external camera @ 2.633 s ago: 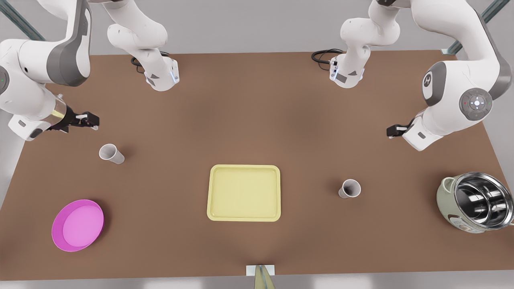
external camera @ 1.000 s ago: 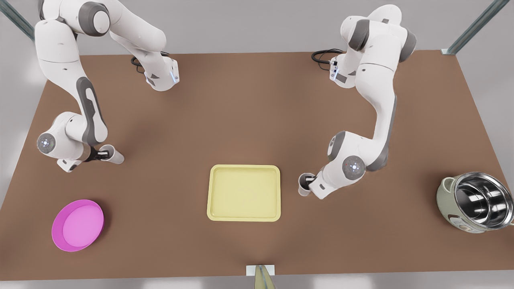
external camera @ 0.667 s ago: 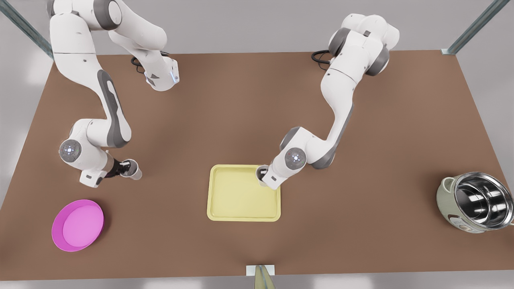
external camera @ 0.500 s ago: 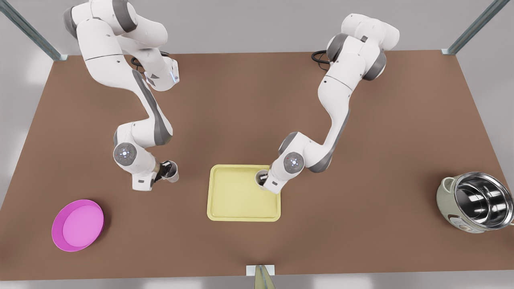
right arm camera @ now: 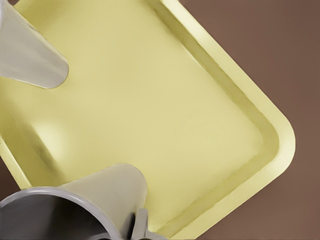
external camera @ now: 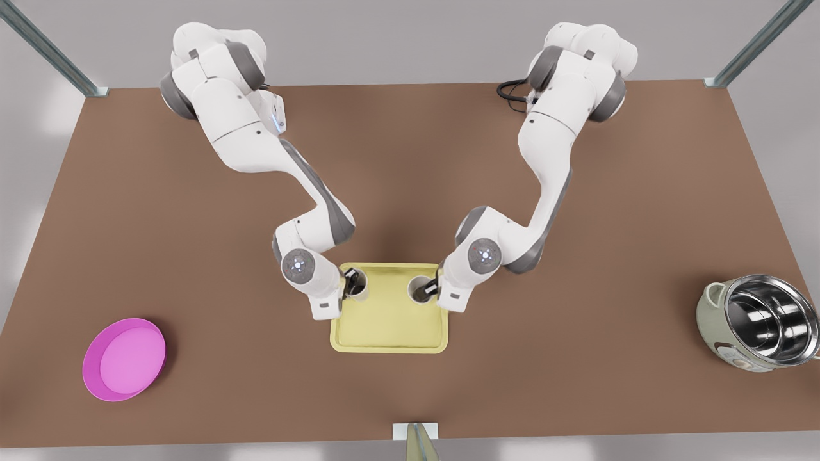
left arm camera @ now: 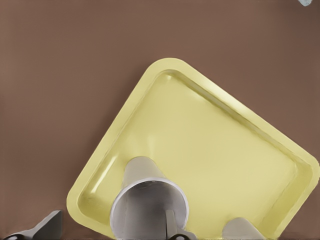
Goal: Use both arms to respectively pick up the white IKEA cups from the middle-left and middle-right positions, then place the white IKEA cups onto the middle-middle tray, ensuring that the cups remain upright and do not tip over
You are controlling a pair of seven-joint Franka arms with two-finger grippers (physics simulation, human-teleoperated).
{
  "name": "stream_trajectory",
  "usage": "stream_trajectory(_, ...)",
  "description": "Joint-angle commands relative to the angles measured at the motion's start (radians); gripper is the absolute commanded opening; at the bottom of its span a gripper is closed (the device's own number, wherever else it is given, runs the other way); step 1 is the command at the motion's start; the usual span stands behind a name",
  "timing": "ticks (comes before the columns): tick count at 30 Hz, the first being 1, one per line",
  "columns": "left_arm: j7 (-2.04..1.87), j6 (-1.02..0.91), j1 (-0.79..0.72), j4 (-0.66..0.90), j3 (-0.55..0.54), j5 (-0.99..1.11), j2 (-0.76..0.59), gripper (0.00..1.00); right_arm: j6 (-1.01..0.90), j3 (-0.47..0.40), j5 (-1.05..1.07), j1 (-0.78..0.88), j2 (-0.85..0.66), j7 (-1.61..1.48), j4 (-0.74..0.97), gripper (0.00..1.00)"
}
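Observation:
Two white IKEA cups stand upright over the far side of the pale-yellow tray (external camera: 387, 326). My right gripper (external camera: 349, 285), on the arm at the front view's left, is shut on the wall of one cup (external camera: 359, 282). My left gripper (external camera: 430, 289), on the other arm, is open around the wall of the second cup (external camera: 418, 290). In the left wrist view its cup (left arm camera: 145, 192) is near a corner of the tray (left arm camera: 215, 125), with one finger (left arm camera: 170, 225) inside the rim. The right wrist view shows its cup (right arm camera: 102, 192) over the tray (right arm camera: 165, 100) and the other cup (right arm camera: 27, 55) beyond.
A round magenta dish (external camera: 123, 358) lies at the front view's near left. A steel-lined pot (external camera: 756, 330) stands at the near right. Both arms slant in from their bases at the far edge. Bare brown table surrounds the tray.
The arm at the front view's left has carried its cup rightwards from the bare table onto the tray's far-left part. The other arm and its cup have barely shifted at the tray's far right.

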Motion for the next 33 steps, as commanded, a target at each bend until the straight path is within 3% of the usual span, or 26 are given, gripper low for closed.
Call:
stream_trajectory(1,-0.153,-0.307,0.014,0.003,0.002,0.008,-0.068,1.00,0.002,0.000,0.005,0.006,0.024,0.059,0.021,0.21)
stream_trajectory(4,0.298,-0.778,0.122,0.010,0.003,0.163,-0.239,1.00,0.001,0.000,0.002,0.005,0.030,0.059,0.019,0.21)
stream_trajectory(5,0.485,-0.920,0.175,0.053,0.005,0.237,-0.274,1.00,0.001,-0.001,0.001,0.005,0.030,0.055,0.016,0.39)
stream_trajectory(7,0.601,-1.007,0.252,0.127,0.008,0.258,-0.288,1.00,0.002,-0.001,-0.001,0.002,0.030,0.048,0.015,1.00)
stream_trajectory(8,0.679,-1.001,0.270,0.127,0.012,0.279,-0.303,1.00,0.002,-0.001,-0.001,0.002,0.030,0.046,0.015,1.00)
stream_trajectory(9,0.778,-0.922,0.280,0.039,0.029,0.284,-0.396,1.00,0.002,-0.001,-0.001,0.002,0.030,0.043,0.015,1.00)
stream_trajectory(10,0.855,-0.767,0.318,-0.161,0.029,0.273,-0.530,1.00,0.001,-0.001,-0.001,0.002,0.029,0.042,0.015,1.00)
stream_trajectory(11,0.854,-0.716,0.321,-0.221,0.028,0.273,-0.558,1.00,0.001,-0.001,-0.001,0.002,0.029,0.042,0.015,1.00)
stream_trajectory(16,0.860,-0.768,0.358,-0.189,0.029,0.215,-0.550,1.00,-0.087,0.000,0.001,0.009,-0.023,0.045,-0.002,1.00)
stream_trajectory(20,0.852,-0.829,0.358,-0.169,0.026,0.221,-0.552,1.00,-0.384,0.002,0.030,0.000,-0.161,0.052,-0.002,1.00)
stream_trajectory(22,0.858,-0.831,0.358,-0.163,0.026,0.220,-0.552,1.00,-0.567,-0.006,0.071,-0.093,-0.187,0.106,0.001,1.00)
stream_trajectory(24,0.858,-0.829,0.358,-0.157,0.026,0.221,-0.552,1.00,-0.711,-0.081,-0.040,-0.136,-0.190,0.402,0.002,1.00)
stream_trajectory(25,0.858,-0.831,0.356,-0.148,0.025,0.221,-0.552,1.00,-0.734,-0.092,-0.246,-0.135,-0.201,0.414,0.021,1.00)
stream_trajectory(26,0.858,-0.835,0.358,-0.142,0.023,0.221,-0.555,1.00,-0.748,-0.167,-0.258,-0.133,-0.203,0.414,0.074,1.00)
stream_trajectory(27,0.858,-0.845,0.359,-0.134,0.025,0.223,-0.556,1.00,-0.765,-0.236,-0.260,-0.129,-0.241,0.407,0.132,1.00)
stream_trajectory(30,0.855,-0.869,0.359,-0.100,0.026,0.238,-0.556,1.00,-0.765,-0.228,-0.275,-0.178,-0.516,0.416,0.067,1.00)
stream_trajectory(33,0.849,-0.972,0.353,-0.063,0.016,0.235,-0.558,1.00,-0.776,-0.225,-0.251,-0.191,-0.675,0.439,-0.042,1.00)
